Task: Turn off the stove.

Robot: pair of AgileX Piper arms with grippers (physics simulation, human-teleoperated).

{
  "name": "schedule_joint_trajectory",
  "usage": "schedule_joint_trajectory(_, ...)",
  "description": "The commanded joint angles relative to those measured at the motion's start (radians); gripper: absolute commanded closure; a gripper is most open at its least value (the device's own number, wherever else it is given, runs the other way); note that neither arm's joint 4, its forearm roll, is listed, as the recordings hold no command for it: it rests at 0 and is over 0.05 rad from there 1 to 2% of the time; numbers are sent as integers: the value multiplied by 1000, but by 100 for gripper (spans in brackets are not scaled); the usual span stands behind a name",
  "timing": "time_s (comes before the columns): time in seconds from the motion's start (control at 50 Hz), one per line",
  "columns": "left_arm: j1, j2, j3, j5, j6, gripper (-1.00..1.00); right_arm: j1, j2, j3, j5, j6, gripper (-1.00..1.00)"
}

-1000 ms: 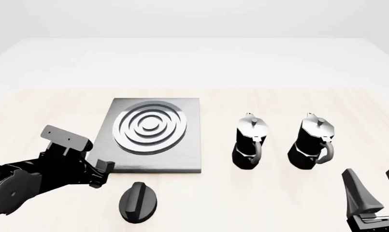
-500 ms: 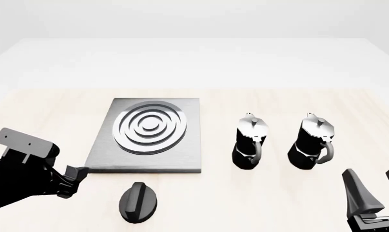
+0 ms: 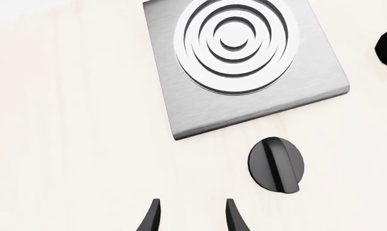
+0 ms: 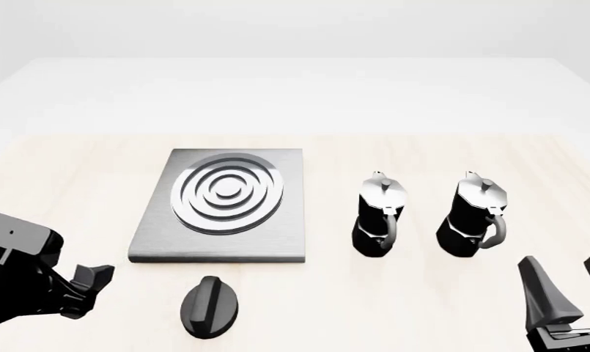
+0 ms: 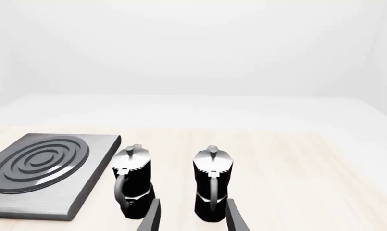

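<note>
Left gripper (image 4: 87, 287) now farther left and nearer the front, left of knob (image 4: 212, 306).

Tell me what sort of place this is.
Probably a simulated kitchen tabletop, a bare rendered mock-up and no real room: a flat metal stove with its separate black knob, and two moka pots standing on a pale wooden table.

A pale, light-wood table top with faint grain (image 4: 451, 154) fills the near part of the front view. Toward 12 o'clock it meets a plain white floor area (image 4: 295, 88), and behind that stands a bare white-grey wall (image 4: 295, 26). The light is soft and even, with weak shadows.
</note>
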Motion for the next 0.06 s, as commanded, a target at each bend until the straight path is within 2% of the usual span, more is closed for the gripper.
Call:
schedule_joint_trajectory(0.02,4,-27,-1,24,1,-100,2,2,0,-2,3,-100)
schedule_joint_trajectory(0.06,2,-16,-13,16,3,-100,2,3,0,-2,4,-100)
